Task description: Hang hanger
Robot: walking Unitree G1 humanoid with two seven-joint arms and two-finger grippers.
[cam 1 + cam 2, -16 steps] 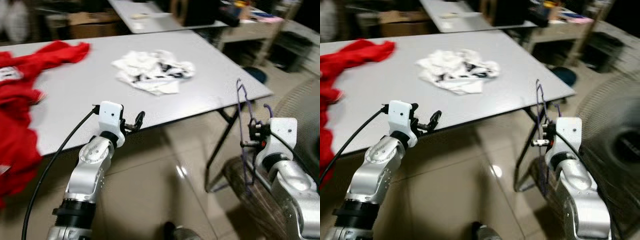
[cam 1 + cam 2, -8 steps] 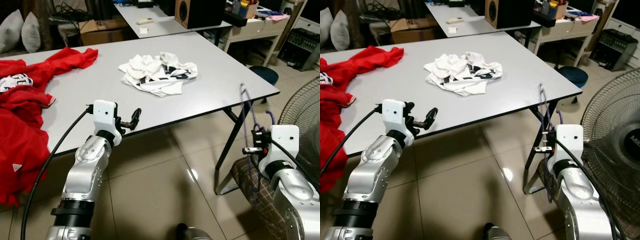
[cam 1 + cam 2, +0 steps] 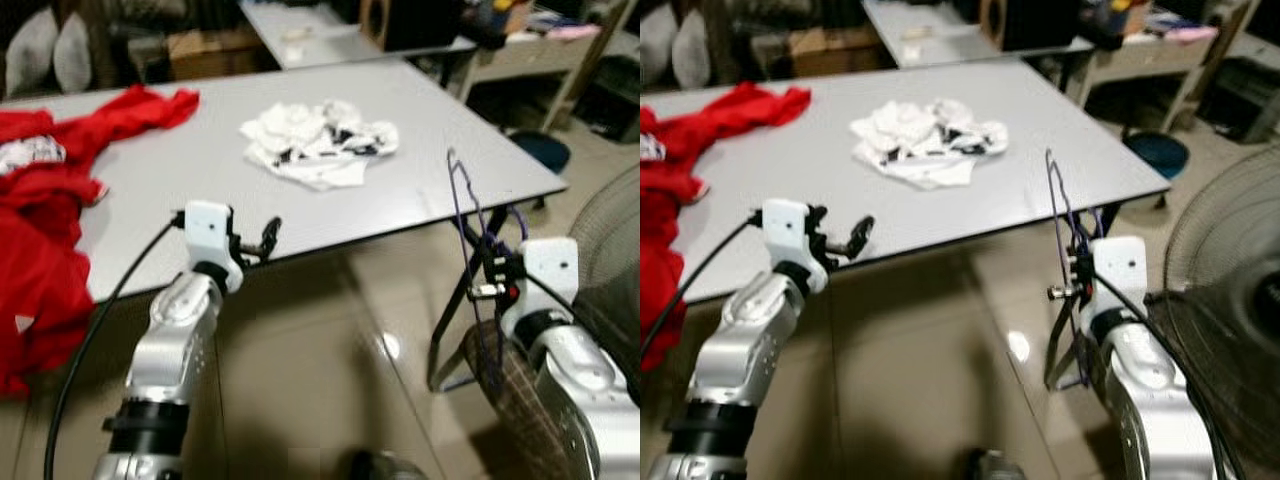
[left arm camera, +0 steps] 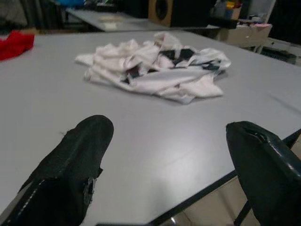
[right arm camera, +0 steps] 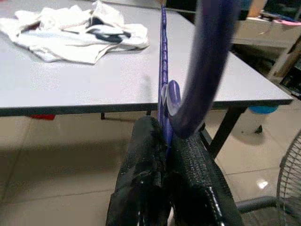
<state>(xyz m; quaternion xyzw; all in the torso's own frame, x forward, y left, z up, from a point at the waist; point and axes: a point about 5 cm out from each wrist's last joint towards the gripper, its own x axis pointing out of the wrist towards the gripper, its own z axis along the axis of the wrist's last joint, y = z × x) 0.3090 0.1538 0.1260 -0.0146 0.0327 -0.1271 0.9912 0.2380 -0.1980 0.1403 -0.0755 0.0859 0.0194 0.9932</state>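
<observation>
Presently, operator, your largest item is the grey desk [image 3: 180,180], which fills the upper half of both head views and carries the loose laundry. A red garment [image 3: 40,230] drapes over its left side and hangs below the edge, so it is lying as dropped, not folded. To the right of the desk stands a floor fan [image 3: 1230,290] with a wire grille, just beside your right arm; a clumsy swing there could catch it. A white garment with dark print [image 3: 318,145] lies crumpled near the desk's middle, well apart from the red one.

The task's thing, a purple hanger [image 3: 1065,240], is off the desk: it stands roughly upright, one end of its frame uppermost, in front of the desk's right corner. Your right claw [image 5: 162,155] is pressed together on its thin frame, as the right wrist view shows, with the thick hook curving away above the fingers. Held that way, the hook is free to be dropped over a rail. No rail or rod can be made out in these blurred frames, so you probably still have to turn or walk to find one.

Your left claw [image 4: 169,150] is spread and empty, level with the desk's near edge and pointing at the white garment, apparently just parked out of the way.
</observation>
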